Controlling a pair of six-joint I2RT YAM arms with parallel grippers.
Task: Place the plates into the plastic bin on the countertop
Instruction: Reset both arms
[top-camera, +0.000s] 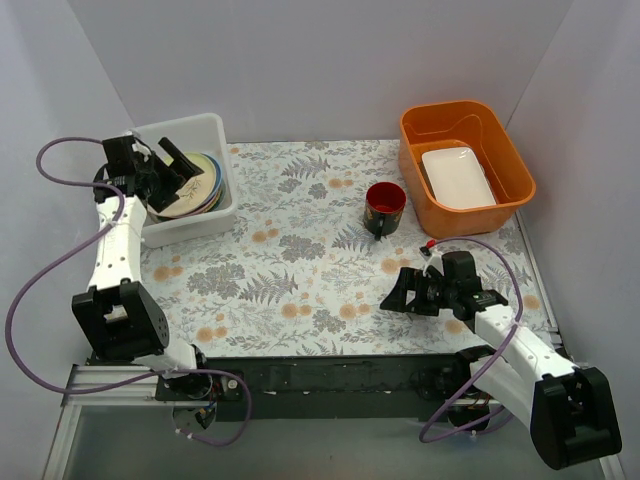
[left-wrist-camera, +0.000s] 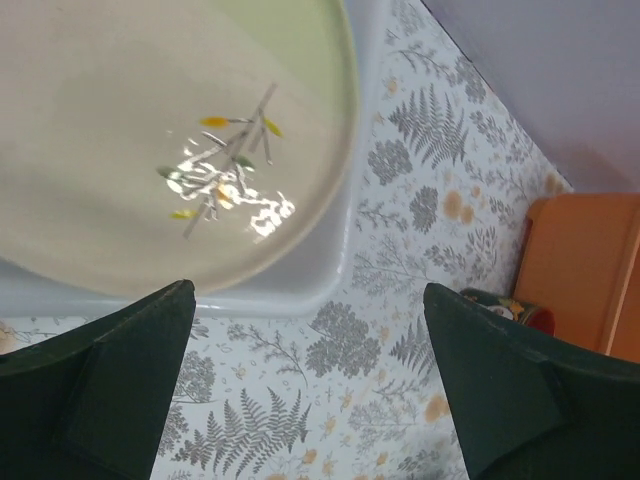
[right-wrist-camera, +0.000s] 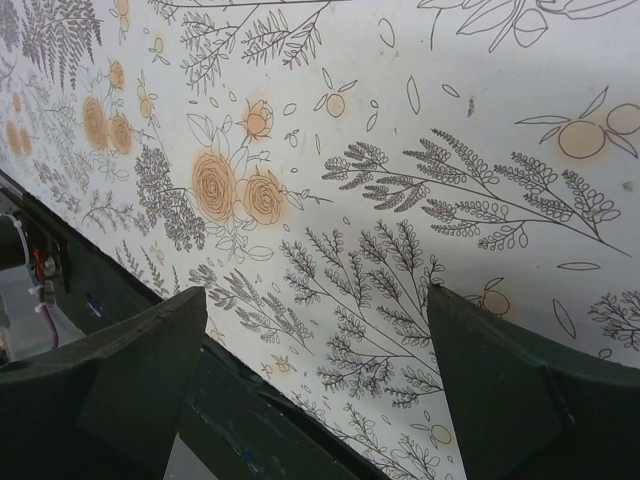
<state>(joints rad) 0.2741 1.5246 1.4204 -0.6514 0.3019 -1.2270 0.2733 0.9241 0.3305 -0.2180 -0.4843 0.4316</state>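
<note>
The plastic bin (top-camera: 192, 226) stands at the back left of the countertop (top-camera: 300, 260). A stack of plates (top-camera: 203, 182) lies inside it, with a cream one on top. In the left wrist view that cream plate (left-wrist-camera: 150, 130) carries a small leaf sprig and fills the bin, whose rim (left-wrist-camera: 335, 270) curves past it. My left gripper (top-camera: 178, 170) hovers over the bin's left side, open and empty (left-wrist-camera: 310, 335). My right gripper (top-camera: 398, 295) is open and empty, low over the flowered cloth (right-wrist-camera: 400, 150) near the front right.
An orange tub (top-camera: 415, 190) at the back right holds a white rectangular dish (top-camera: 457, 177). A dark red mug (top-camera: 385, 206) stands just left of it. The black base rail (top-camera: 330, 385) runs along the near edge, close under the right gripper (right-wrist-camera: 315, 340).
</note>
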